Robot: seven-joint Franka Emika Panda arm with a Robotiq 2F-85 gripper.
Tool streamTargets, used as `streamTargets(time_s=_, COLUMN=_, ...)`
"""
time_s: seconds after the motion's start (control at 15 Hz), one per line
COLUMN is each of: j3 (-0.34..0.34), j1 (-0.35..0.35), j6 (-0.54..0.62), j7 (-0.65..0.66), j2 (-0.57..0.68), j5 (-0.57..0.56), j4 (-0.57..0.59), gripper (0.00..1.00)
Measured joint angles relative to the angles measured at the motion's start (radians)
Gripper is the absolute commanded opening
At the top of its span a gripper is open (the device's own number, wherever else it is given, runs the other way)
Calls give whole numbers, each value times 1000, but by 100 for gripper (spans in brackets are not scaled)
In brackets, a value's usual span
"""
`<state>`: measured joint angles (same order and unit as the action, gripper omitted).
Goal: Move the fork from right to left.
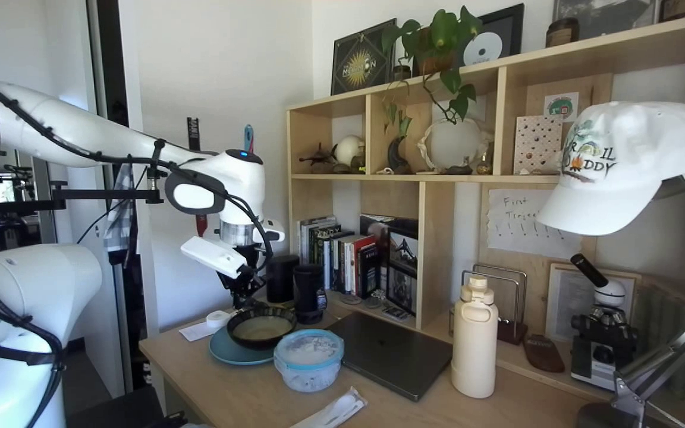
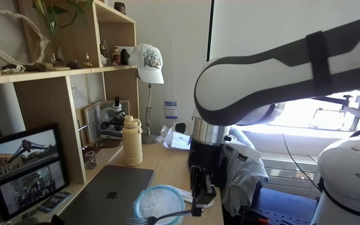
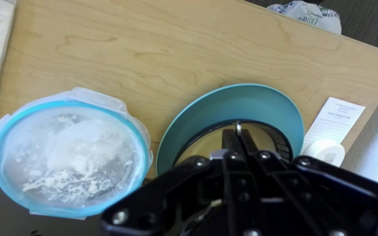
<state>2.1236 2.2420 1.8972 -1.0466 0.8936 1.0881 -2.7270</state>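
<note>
1. In an exterior view, the fork (image 2: 176, 213) points its tines toward the left edge of the counter (image 2: 167, 168), long axis across it and nearly level.
2. Nearer the right edge, the gripper (image 2: 197, 212) is closed on the handle end; the fork extends leftward from it.
3. In the wrist view, its fingers (image 3: 229, 139) appear above the bowl (image 3: 205, 141), left of the counter's corner; lowering probably comes next.

The jaws hold the fork (image 2: 175, 214), with a bowl (image 3: 280, 141) on a plate (image 3: 241, 101) beneath; in the wrist view a food-storage container (image 3: 74, 157) lies to their left, a paper slip (image 3: 336, 118) right.
</note>
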Motion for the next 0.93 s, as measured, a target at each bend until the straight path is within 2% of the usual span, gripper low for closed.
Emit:
streamTargets(time_s=0.27, j3=-140, j1=-118, j6=8, j7=-71, j2=-73, j5=7, j4=68, gripper=3)
streamTargets(time_s=0.67, j3=-339, j1=-306, j6=61, j7=-88, j2=-165, j5=-1, j4=187, gripper=3)
streamTargets(time_s=0.93, j3=-469, j1=-412, j6=122, j7=-88, j2=-242, j5=-49, j4=244, gripper=3)
